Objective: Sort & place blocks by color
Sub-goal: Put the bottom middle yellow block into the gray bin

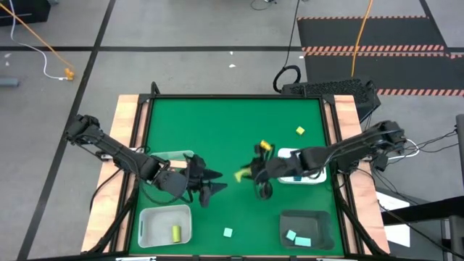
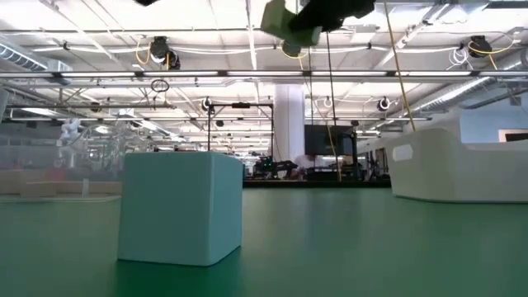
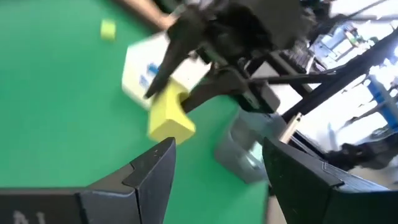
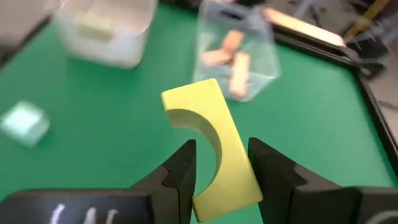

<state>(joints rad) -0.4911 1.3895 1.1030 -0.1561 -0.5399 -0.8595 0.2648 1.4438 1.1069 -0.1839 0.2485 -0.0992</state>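
Observation:
My right gripper [image 1: 248, 175] hovers over the middle of the table, shut on a yellow arch block [image 4: 214, 146]. That block also shows in the left wrist view [image 3: 170, 116] and near the top of the low view [image 2: 286, 20]. My left gripper [image 1: 216, 185] is open just left of it, beside the clear tray [image 1: 174, 157], and touches nothing. Loose on the green mat lie a light teal cube [image 1: 228, 233], seen up close in the low view [image 2: 181, 206], and one yellow block [image 1: 300, 130]. My right gripper pinches the yellow arch block between its two fingers [image 4: 184, 167] at the block's near end [image 4: 227, 186]. One finger sits on the side with the curved cutout, the other on the opposite side. The block juts forward past the fingertips and is lifted clear of the table.
The clear tray [image 4: 236, 46] holds tan blocks. A white tray [image 1: 165, 225] at the near left holds a yellow block [image 1: 176, 233]. Another white tray [image 1: 301, 170] at the right holds blue pieces. A dark tray [image 1: 304, 228] at the near right holds teal blocks.

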